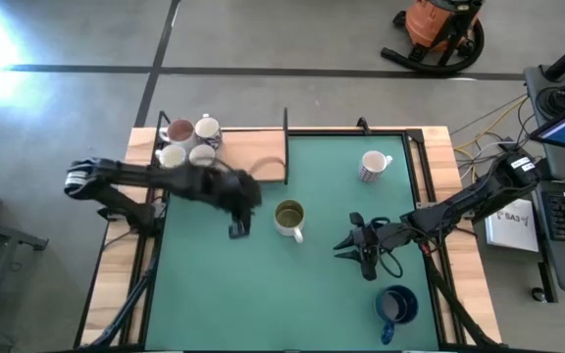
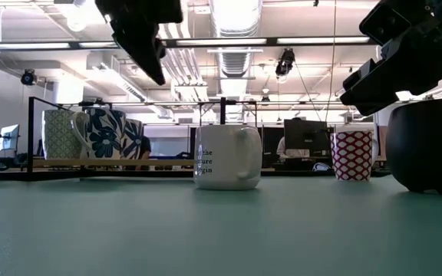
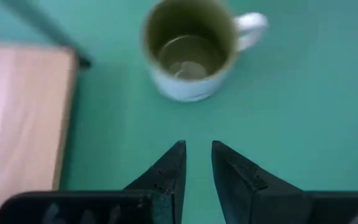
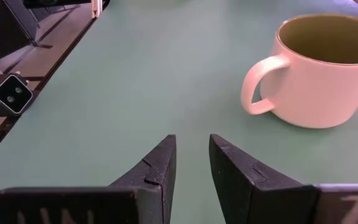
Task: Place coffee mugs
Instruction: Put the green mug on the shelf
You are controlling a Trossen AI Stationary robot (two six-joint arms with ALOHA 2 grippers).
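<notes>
Olive-lined white mug (image 1: 288,217) upright mid tabletop (image 1: 312,294). Left gripper (image 1: 239,227) raised well above the table to its left, fingers slightly parted, empty. Right gripper (image 1: 346,245) near, fingers slightly parted, empty. Four mugs (image 1: 188,141) in corner rack; patterned mug (image 1: 373,166) and dark blue mug (image 1: 395,306) apart.

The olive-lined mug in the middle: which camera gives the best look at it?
The right wrist view: the mug fills the corner, showing handle, white wall and olive inside. The left wrist view looks down into it. The high view shows it small. The low view shows only its side, with lettering.
</notes>
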